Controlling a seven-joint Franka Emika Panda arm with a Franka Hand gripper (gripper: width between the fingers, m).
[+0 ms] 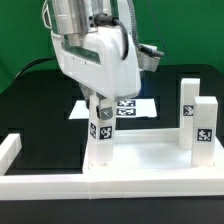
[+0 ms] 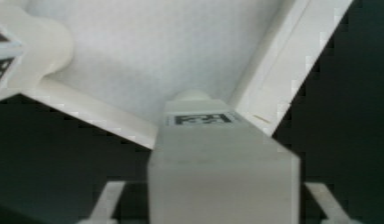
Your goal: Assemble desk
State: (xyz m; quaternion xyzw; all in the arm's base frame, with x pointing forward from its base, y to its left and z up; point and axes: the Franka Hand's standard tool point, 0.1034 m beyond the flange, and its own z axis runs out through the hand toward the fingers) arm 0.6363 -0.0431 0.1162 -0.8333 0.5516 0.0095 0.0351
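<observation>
Gripper (image 1: 100, 118) clamped on one upright leg (image 1: 101, 135) at centre frame, held vertical, likely for seating in a corner socket. Tabletop (image 2: 153, 60) lies below; two legs (image 1: 197, 120) stand at right.

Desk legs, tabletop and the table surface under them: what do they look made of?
Legs: likely rigid plastic, matte white, square-cut, with black-and-white printed tags that look stuck on. Tabletop: same matte white, probably moulded plastic, judging by its raised rim and smooth, evenly lit face. Table surface: black and matte, possibly cloth or a mat; too blurred to say which.
</observation>
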